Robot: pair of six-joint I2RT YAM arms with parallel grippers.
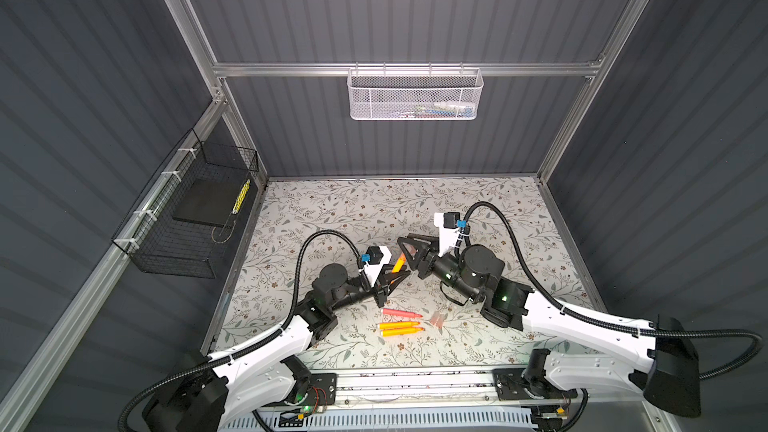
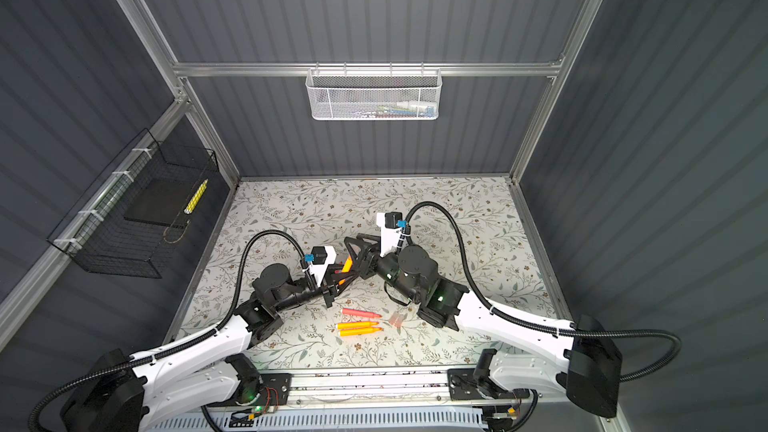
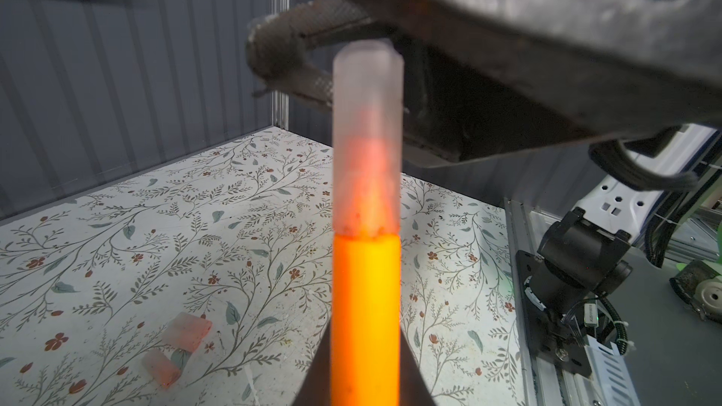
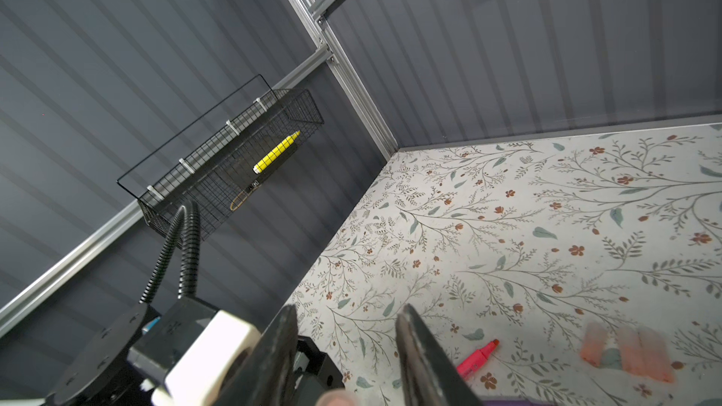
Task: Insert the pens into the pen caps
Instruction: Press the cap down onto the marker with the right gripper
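Note:
My left gripper (image 1: 395, 275) (image 3: 365, 365) is shut on an orange pen (image 1: 399, 263) (image 2: 345, 264) (image 3: 365, 306), held above the middle of the table. A translucent pen cap (image 3: 367, 130) sits over that pen's tip. My right gripper (image 1: 409, 249) (image 4: 347, 310) faces it with jaws apart. The cap's end (image 4: 336, 398) shows between them, touching neither jaw. One pink pen (image 1: 401, 312) (image 4: 478, 357) and two orange pens (image 1: 399, 324) (image 1: 401, 331) lie side by side near the front. Loose pen caps (image 1: 436, 320) (image 3: 187, 330) (image 4: 629, 353) lie just right of them.
A white mesh basket (image 1: 415, 95) hangs on the back wall. A black wire basket (image 1: 195, 218) on the left wall holds a yellow marker (image 1: 241, 195). Dark panel walls close in the floral table (image 1: 498, 209) on three sides. A metal rail (image 1: 415, 384) runs along its front edge.

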